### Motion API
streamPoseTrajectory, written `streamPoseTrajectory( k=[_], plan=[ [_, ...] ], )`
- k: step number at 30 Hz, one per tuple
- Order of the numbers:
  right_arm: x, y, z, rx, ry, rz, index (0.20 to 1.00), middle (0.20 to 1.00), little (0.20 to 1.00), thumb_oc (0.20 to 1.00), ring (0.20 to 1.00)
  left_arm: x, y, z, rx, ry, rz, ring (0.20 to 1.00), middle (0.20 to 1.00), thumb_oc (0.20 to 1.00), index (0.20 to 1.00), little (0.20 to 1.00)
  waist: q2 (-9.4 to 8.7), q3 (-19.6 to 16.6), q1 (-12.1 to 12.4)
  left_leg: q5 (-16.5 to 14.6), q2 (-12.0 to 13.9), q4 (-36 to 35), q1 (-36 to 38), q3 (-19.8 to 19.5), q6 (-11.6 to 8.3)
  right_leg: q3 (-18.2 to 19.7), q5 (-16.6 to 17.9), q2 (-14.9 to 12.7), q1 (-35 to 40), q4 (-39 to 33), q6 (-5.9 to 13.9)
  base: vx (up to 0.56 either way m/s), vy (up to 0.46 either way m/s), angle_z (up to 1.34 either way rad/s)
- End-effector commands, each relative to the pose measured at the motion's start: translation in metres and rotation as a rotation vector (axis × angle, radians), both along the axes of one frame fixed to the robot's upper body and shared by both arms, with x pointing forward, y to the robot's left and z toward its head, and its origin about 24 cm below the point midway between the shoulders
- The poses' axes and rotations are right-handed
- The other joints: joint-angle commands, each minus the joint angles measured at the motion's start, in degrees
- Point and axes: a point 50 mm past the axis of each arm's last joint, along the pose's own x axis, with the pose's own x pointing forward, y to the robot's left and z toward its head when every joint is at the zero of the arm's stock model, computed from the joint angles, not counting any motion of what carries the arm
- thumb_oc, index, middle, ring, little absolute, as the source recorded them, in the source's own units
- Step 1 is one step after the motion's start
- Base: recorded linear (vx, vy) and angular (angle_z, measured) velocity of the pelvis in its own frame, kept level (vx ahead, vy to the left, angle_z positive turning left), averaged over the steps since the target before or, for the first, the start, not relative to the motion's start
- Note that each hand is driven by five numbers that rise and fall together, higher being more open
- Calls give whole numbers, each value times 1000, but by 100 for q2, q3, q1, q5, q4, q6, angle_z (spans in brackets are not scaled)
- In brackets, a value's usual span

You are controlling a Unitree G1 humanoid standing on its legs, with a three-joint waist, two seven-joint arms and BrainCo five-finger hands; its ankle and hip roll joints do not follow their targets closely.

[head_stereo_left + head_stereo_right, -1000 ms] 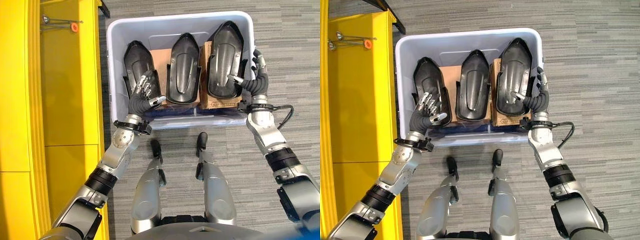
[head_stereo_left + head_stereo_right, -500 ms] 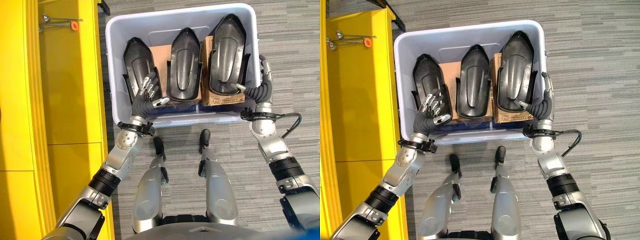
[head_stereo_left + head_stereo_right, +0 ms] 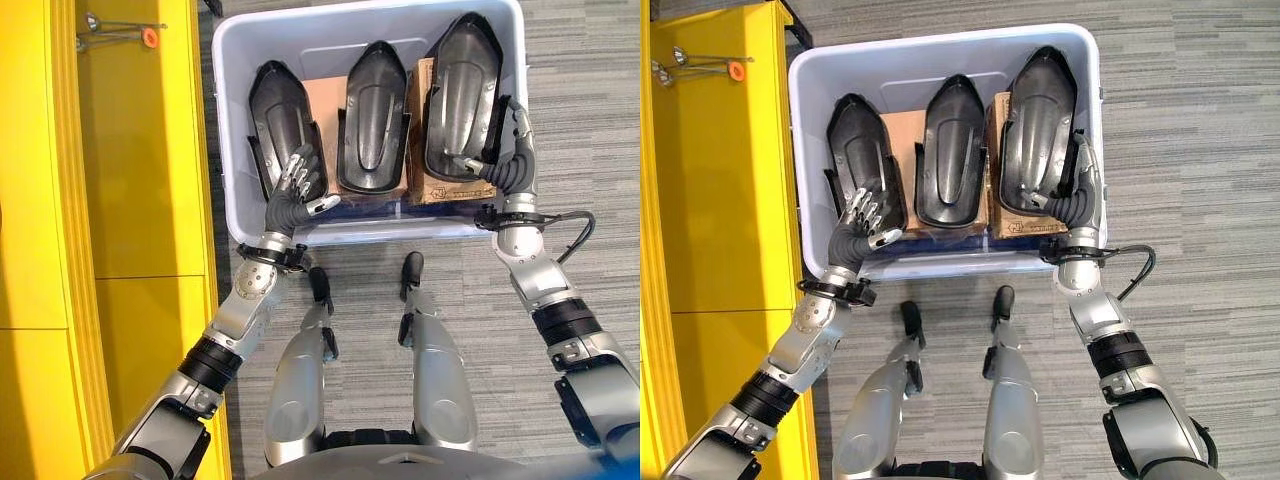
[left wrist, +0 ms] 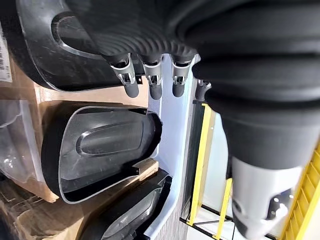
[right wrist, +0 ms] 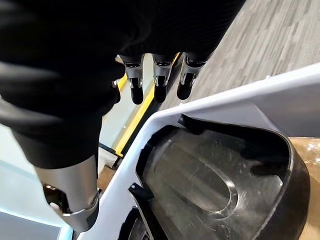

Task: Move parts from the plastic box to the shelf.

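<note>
Box [image 3: 230, 120] held three black parts – stiff, smooth shells | left hand [image 3: 297, 190] open by left part [image 3: 277, 120] | right hand [image 3: 512, 160] open beside right part [image 3: 462, 95] – likely light; grip the edges

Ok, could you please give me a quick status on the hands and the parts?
Left hand open over left part. Right hand open beside right part. All three parts in box; nothing blocking.

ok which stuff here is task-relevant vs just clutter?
Job:
box
three black parts: left, middle, right
yellow shelf
left hand
right hand

Lying about:
cardboard boxes under the parts
orange-capped tool on the shelf
</note>
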Motion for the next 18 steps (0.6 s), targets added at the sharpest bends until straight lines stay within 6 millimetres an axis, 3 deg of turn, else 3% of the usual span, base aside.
streamPoseTrajectory(
  k=[1, 14, 18],
  plan=[
    [2, -6, 8, 52, -40, -15, 1000, 1000, 1000, 1000, 1000, -12, -6, 14, -15, -112, -30, 1000, 1000, 1000, 1000, 1000, -72, -369, 83, -87, 472, 462, -305, -404, -375, 71, 121, -698, -89, 372, 660, 0, 0, 0],
    [19, -22, -14, 205, 97, -70, 1000, 1000, 1000, 1000, 1000, -13, -10, 16, -18, -111, -62, 1000, 1000, 1000, 1000, 1000, 59, -269, 163, -96, 462, 476, -384, -413, -371, 85, 68, -710, -234, 497, 634, 0, 0, 0],
    [24, -24, -11, 258, 108, -58, 1000, 1000, 1000, 1000, 1000, -13, -13, 16, -25, -108, -80, 1000, 1000, 1000, 1000, 1000, 93, -268, 173, -65, 452, 456, -442, -412, -357, 126, 75, -698, -334, 513, 622, 2, -3, -2]
  ],
)
